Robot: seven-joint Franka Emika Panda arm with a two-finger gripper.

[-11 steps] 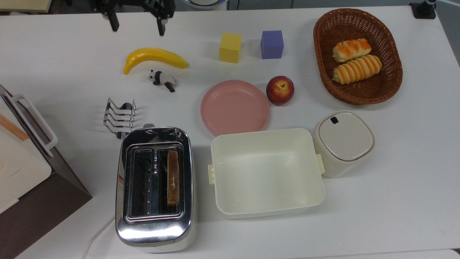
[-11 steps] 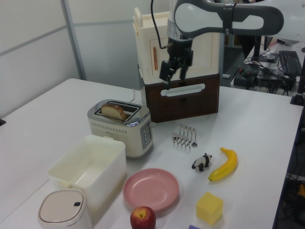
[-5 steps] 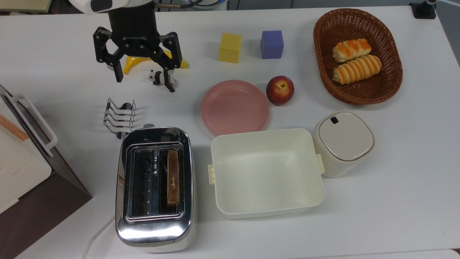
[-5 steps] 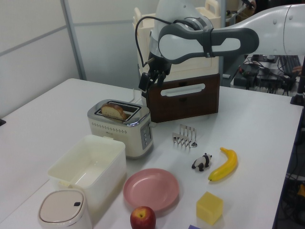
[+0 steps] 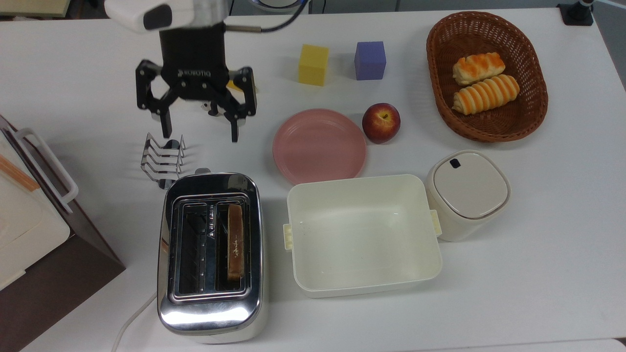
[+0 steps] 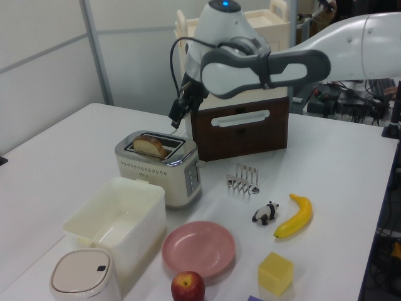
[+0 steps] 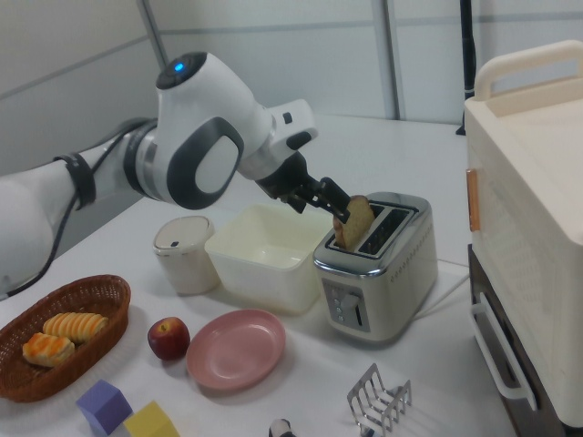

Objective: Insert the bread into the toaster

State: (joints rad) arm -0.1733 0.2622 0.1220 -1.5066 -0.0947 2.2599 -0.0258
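1. I see the gripper (image 5: 200, 131) hanging above the surface with its jaws spread wide and nothing between them.
2. In the top view it sits between the wire rack (image 5: 163, 159) and the far edge of the surface, its fingers (image 5: 167, 128) pointing toward the toaster (image 5: 211, 253).
3. The toaster stands near the near edge of the surface in the top view, its white cord (image 5: 131, 320) trailing off toward that edge.
4. A slice of bread (image 5: 235, 242) stands upright in the toaster's slot on the top view's right; the other slot is dark and empty.
5. In the right view the bread (image 7: 353, 221) sticks up well above the slot, with the gripper (image 7: 326, 199) close beside it.
6. A cream tub (image 5: 363, 234) sits just beside the toaster on the top view's right, and a lidded canister (image 5: 468, 193) is against the tub's far side.
7. A pink plate (image 5: 319, 145) and an apple (image 5: 381, 122) lie toward the middle of the surface.
8. A wicker basket (image 5: 533, 113) in the far corner on the top view's right holds two rolls (image 5: 484, 81).
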